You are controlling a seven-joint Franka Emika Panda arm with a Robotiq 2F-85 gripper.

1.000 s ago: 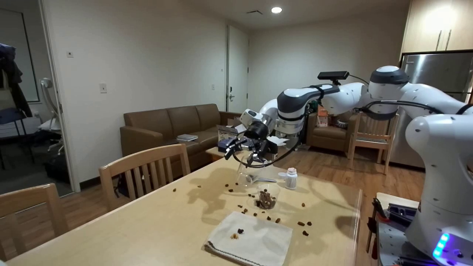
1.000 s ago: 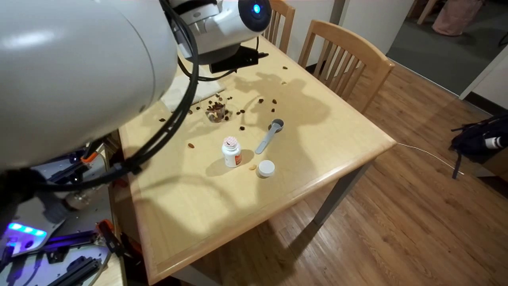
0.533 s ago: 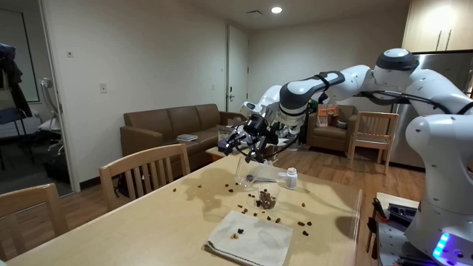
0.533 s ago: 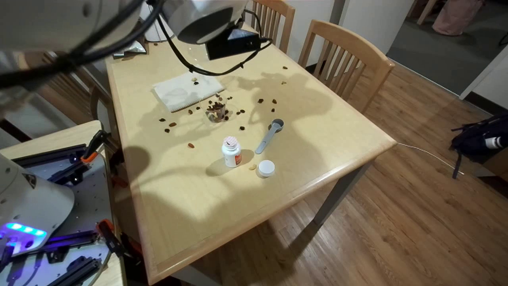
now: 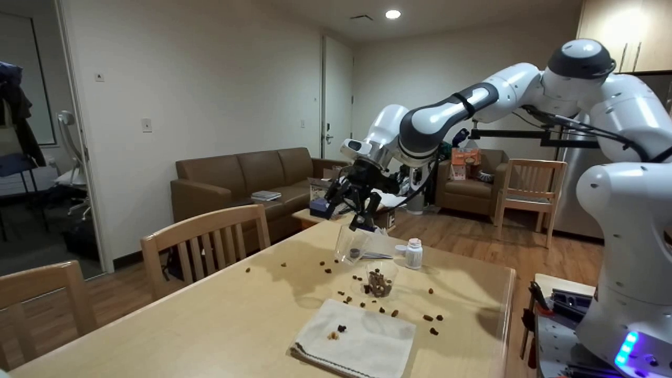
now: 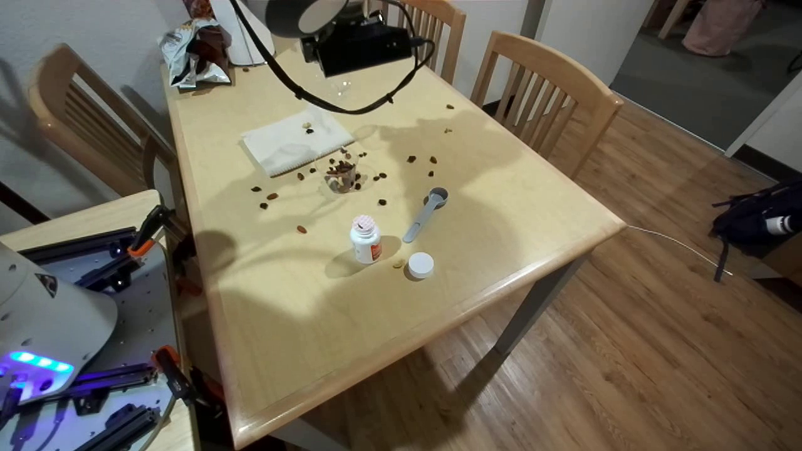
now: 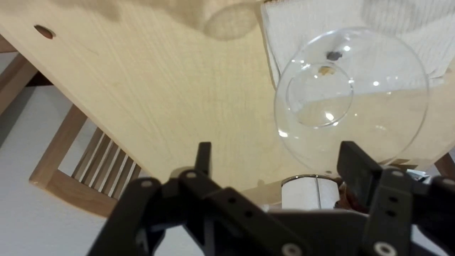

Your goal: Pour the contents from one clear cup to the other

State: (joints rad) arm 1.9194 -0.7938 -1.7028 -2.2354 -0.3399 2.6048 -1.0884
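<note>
Hanging above the bench (image 5: 210,325), one clear cup (image 5: 346,247) appears a little below and right of the frame's middle in an exterior view, tilted, its upper edge right under the end effector (image 7: 276,151). That end effector is spread: in the wrist view its fingers (image 7: 355,167) stand well apart, one left of the frame's middle, the other at lower right, where it overlaps the cup's rim; whether that finger touches or bears the cup cannot be told.

The other clear cup (image 5: 391,270) stands on the bench, below and right of the frame's middle, holding brown nuts and dried fruit (image 5: 379,285). Loose pieces (image 6: 411,159) lie scattered around it. Toward the frame's lower edge, a folded white cloth (image 5: 362,346) carries a dark piece (image 5: 342,328) and a golden piece (image 5: 333,336); at upper right of the wrist view both show through the hanging cup.

Near the middle of an exterior view, a white bottle (image 6: 366,241) stands upright, with a white cap (image 6: 420,265) near it at right. Above the cap, a grey scoop (image 6: 426,214) lies slanted, bowl toward the upper right.
</note>
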